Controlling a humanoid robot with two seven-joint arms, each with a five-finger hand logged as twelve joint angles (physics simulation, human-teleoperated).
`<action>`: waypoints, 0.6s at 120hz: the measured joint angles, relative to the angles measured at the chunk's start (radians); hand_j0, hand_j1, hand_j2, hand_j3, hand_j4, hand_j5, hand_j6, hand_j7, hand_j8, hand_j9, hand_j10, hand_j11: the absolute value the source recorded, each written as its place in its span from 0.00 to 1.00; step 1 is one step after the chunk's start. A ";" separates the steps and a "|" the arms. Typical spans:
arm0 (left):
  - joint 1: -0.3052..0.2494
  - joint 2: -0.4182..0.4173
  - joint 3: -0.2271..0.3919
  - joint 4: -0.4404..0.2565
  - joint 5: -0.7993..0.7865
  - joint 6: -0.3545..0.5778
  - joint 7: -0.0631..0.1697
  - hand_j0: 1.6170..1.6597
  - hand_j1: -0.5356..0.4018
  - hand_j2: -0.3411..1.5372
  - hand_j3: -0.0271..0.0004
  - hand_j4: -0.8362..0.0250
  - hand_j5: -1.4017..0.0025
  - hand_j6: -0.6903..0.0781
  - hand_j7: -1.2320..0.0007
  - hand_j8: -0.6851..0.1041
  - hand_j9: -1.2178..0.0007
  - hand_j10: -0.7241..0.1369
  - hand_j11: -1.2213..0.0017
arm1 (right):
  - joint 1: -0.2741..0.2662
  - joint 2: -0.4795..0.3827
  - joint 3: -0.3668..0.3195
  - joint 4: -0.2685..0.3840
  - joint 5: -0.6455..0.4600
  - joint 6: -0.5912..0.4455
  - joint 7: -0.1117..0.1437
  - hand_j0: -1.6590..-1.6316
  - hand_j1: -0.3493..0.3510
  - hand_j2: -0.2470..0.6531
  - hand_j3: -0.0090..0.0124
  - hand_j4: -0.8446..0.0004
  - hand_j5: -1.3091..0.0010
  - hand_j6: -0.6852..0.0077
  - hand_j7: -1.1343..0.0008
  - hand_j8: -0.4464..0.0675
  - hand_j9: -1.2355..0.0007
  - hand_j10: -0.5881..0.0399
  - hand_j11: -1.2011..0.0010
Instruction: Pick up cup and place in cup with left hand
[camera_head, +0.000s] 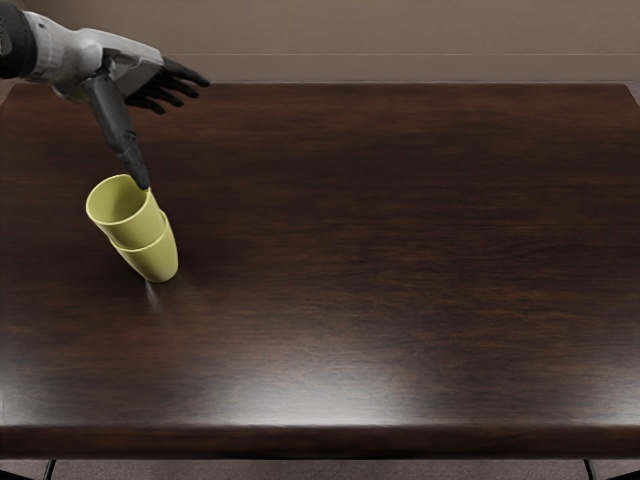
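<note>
Near edge (320, 441) foremost, dark wood table (400, 250) bore one yellow cup inside another

Largest by far, the table ran back to its far edge, with the cups toward its left edge and nearer its far left corner than its near left one. Over that far left corner reached the left hand (125, 75), its fingers (178, 88) extended and its thumb (118, 125) spread wide from them; it had hold of nothing. The yellow upper cup (130, 222) was seated partway down in the yellow lower cup (158, 260), which stood on the table. Smallest of all, the thumb's tip was at the upper cup's rim, on the side away from the left edge; whether it touched could not be told.

The placing looked done, and what was left seemed to be getting the hand away cleanly. The thumb called for care first: it was best eased off the rim toward the far edge, slowly, before any quick lift. A sideways brush there could have tipped both cups or cocked the upper one. Keeping the hand this open until it was well apart seemed wise.
</note>
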 joint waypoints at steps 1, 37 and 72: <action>0.000 -0.002 -0.003 0.000 -0.005 -0.005 0.000 0.96 0.91 0.19 0.99 0.94 0.97 0.86 0.97 0.83 0.97 0.81 0.97 | 0.000 0.000 0.000 0.000 0.000 0.000 0.000 0.04 0.00 0.27 0.42 1.00 1.00 0.99 1.00 0.87 1.00 0.94 1.00; 0.001 -0.083 -0.080 -0.021 -0.204 -0.180 -0.001 0.96 0.92 0.18 0.99 0.94 0.98 0.87 0.98 0.84 0.98 0.81 0.98 | 0.000 0.000 0.000 0.000 0.000 0.000 0.000 0.04 0.00 0.27 0.42 1.00 1.00 0.99 1.00 0.87 1.00 0.94 1.00; -0.005 -0.122 -0.092 -0.048 -0.228 -0.206 0.001 0.96 0.92 0.18 0.99 0.95 0.98 0.87 0.98 0.84 0.98 0.82 0.98 | 0.000 0.000 0.000 0.000 0.000 0.000 0.000 0.04 0.00 0.27 0.42 1.00 1.00 0.99 1.00 0.87 1.00 0.94 1.00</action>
